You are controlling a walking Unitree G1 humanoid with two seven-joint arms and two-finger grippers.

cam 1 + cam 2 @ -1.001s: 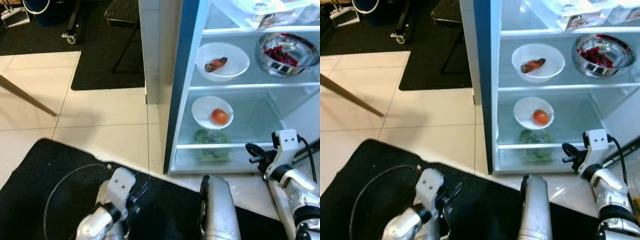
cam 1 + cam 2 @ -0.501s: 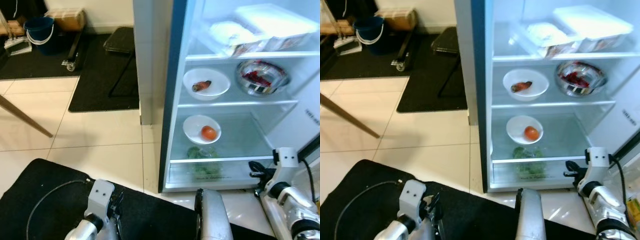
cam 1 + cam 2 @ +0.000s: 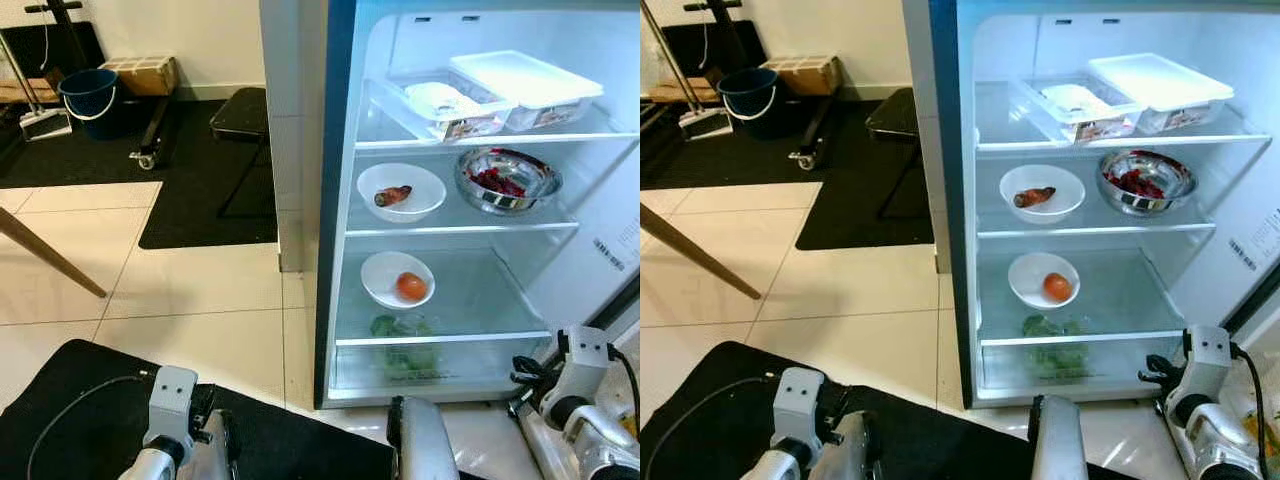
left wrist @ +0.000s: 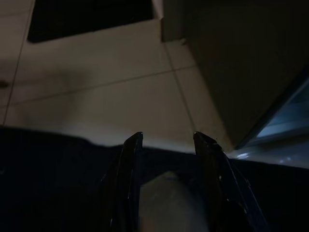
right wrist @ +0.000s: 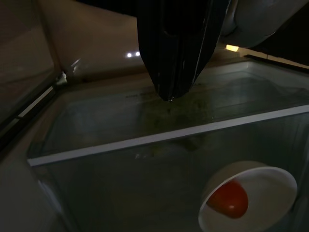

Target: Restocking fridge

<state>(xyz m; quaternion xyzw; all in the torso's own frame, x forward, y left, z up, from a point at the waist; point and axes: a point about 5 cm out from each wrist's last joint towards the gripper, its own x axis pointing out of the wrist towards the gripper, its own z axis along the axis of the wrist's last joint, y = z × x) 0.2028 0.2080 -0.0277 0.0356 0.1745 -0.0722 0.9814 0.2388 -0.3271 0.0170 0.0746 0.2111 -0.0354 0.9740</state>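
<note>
We stand at the open white fridge (image 3: 340, 200). A round white bowl with a red tomato (image 3: 398, 279) sits on its low glass shelf. Our right gripper (image 5: 174, 94) is low beside the fridge, fingers pressed together, holding nothing. Our left gripper (image 4: 165, 140) hangs low over the black floor mat (image 3: 80, 400), fingers apart.

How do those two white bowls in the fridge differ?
The white bowl on the middle shelf holds a long reddish-brown piece of food; the white bowl on the shelf below holds a round orange-red tomato. The upper bowl looks wider; the lower one sits farther from its shelf's front edge. Both are plain, round and upright.
</note>
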